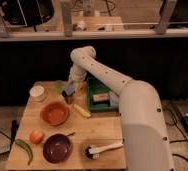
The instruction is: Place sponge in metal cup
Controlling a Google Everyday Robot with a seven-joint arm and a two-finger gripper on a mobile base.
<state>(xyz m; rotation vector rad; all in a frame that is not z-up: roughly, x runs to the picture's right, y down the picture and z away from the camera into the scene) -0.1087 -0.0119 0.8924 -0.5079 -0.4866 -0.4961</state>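
Note:
My gripper (69, 93) hangs at the back left of the wooden table, pointing down, shut on the small blue-grey sponge (68, 89). Directly under it stands the small dark metal cup (69, 99), between the orange bowl (54, 113) and the green tray (93, 105). The sponge sits just above the cup's mouth. The gripper hides most of the cup. I cannot tell whether the sponge touches the cup.
A white cup (37, 93) stands at the back left. A long yellow piece (82, 110) lies right of the orange bowl. A tan block (101, 97) lies in the tray. A peach (36, 136), green pepper (24, 150), purple bowl (57, 148) and white brush (104, 148) lie in front.

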